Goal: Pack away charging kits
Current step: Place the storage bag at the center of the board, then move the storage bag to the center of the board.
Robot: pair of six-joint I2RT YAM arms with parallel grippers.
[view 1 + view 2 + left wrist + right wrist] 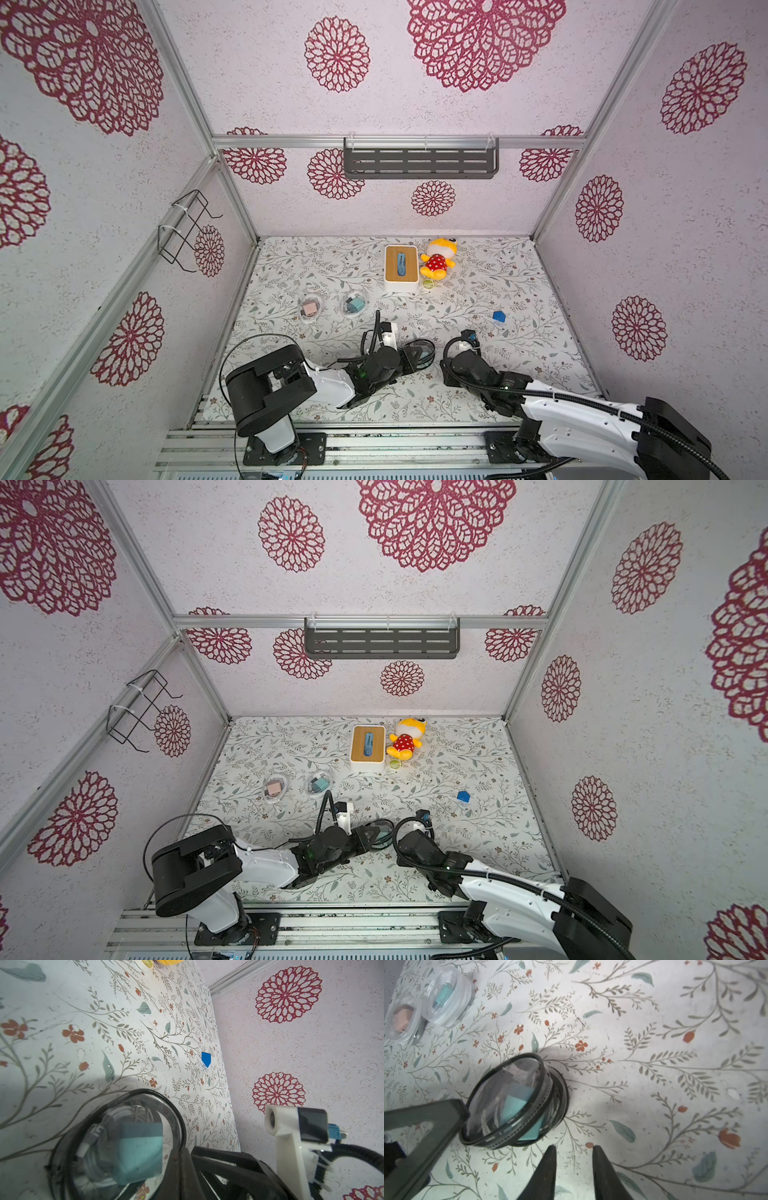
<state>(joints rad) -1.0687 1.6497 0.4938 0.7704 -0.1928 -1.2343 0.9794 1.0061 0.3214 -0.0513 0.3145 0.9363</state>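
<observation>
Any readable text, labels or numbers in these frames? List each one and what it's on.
No text is legible.
Pale marks on the dark cable plug inside the dark-rimmed case: blurred, unreadable.
Small green round item: too small to tell whether it carries print.

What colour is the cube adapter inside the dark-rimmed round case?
Teal cube adapter, clearest in the left wrist view.

Black-rimmed clear case (pixel 492 1088) with teal adapter (pixel 517 1103), pink adapter (pixel 401 1017), leafy floral tabletop (pixel 654 1022), crimson-rosette walls (pixel 415 108)

Lab robot cell: aluminium frame (pixel 291 142), patterned wall panels (pixel 498 104), floral tabletop (pixel 519 353).
</observation>
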